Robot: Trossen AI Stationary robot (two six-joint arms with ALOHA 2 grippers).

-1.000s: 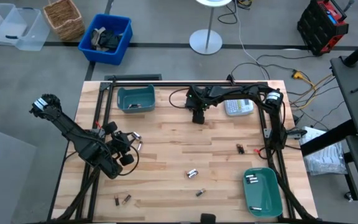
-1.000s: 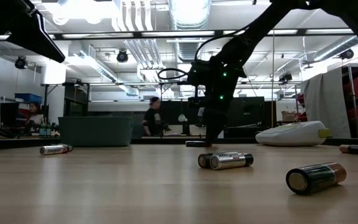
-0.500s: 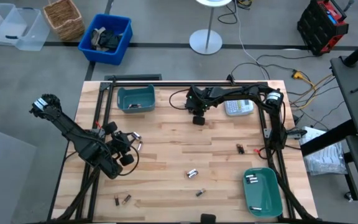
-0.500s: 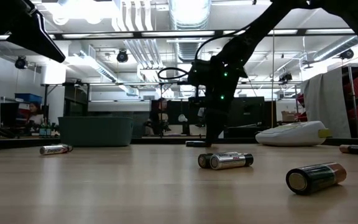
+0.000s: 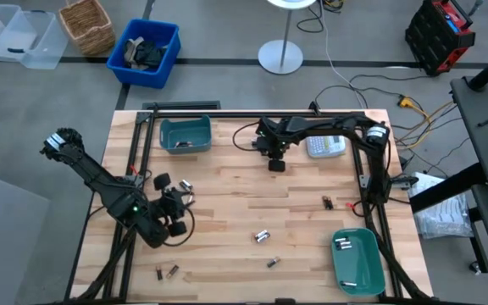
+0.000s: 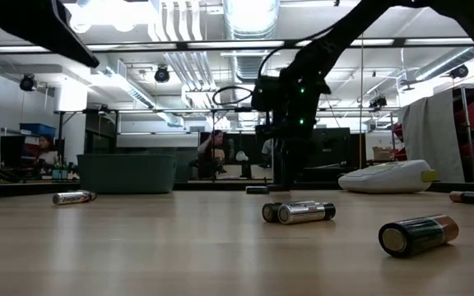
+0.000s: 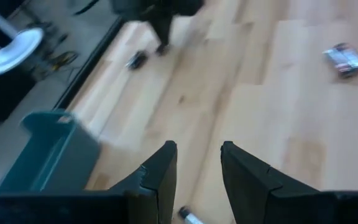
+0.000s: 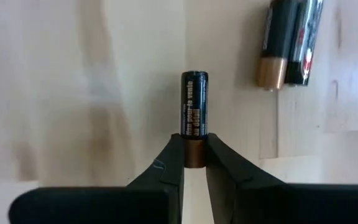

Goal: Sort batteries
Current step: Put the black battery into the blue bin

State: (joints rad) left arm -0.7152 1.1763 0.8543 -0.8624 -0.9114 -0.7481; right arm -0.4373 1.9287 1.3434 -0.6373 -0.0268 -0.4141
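Over the far middle of the table (image 5: 227, 195), a dark battery (image 8: 194, 118) with a copper end is pinched in the right claw (image 8: 194, 163). Loose batteries (image 5: 262, 236) are scattered nearer the front. Well above the table at the left, the left claw (image 7: 196, 163) is held part open, nothing gripped.

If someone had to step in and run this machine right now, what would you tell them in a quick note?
Right gripper: shut on a dark battery, at the table's far middle.
Left gripper: part open, empty, over the left side of the table.
Done: a few silvery batteries lie in the near-right green tray; the far-left green bin holds something I cannot make out.
Left: loose batteries near the table's middle, one just nearer, two at the near-left edge, some at the right.
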